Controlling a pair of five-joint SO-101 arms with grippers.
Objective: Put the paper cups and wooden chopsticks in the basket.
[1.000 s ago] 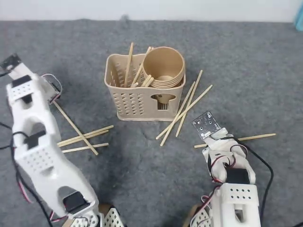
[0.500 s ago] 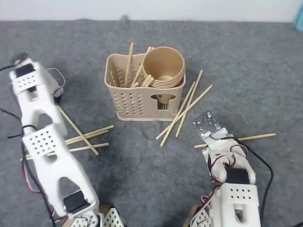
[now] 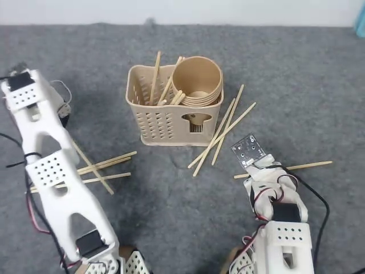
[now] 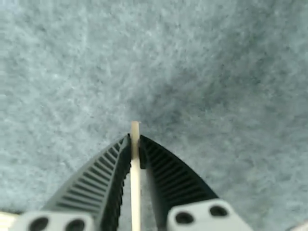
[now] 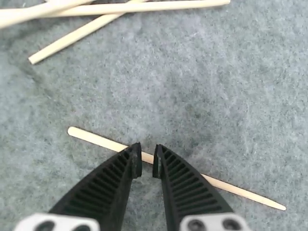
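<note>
At the far left of the table, we see the left arm (image 3: 35, 120) bent over the grey carpet, and its wrist view shows the left claw (image 4: 134, 140) clenched on one wooden chopstick (image 4: 135, 127), the blunt tip poking just past the ribbed black jaws. From above, that stick runs slantwise away from the claw towards the robot's base, crossing the loose chopsticks (image 3: 105, 164) beside the arm; we cannot tell whether its free end touches them. We judge the coming move to hinge on this: the basket (image 3: 162, 127) lies off to the right of the left claw, well apart, and the long stick must be tipped up to drop in endwise.

The basket is beige plastic, with perforated walls and a handle slot. It already holds several upright chopsticks (image 3: 155, 73) in one half and nested paper cups (image 3: 197, 80), brown and round, in the other. Just right of it, three chopsticks (image 3: 223, 132) lie fanned on the carpet.

Farther right, the right claw (image 5: 144, 161) hangs over a single chopstick (image 5: 96, 138) lying crosswise under it. Its jaws are drawn almost together, grasping nothing. The right arm is the nearer one for that stick.
</note>
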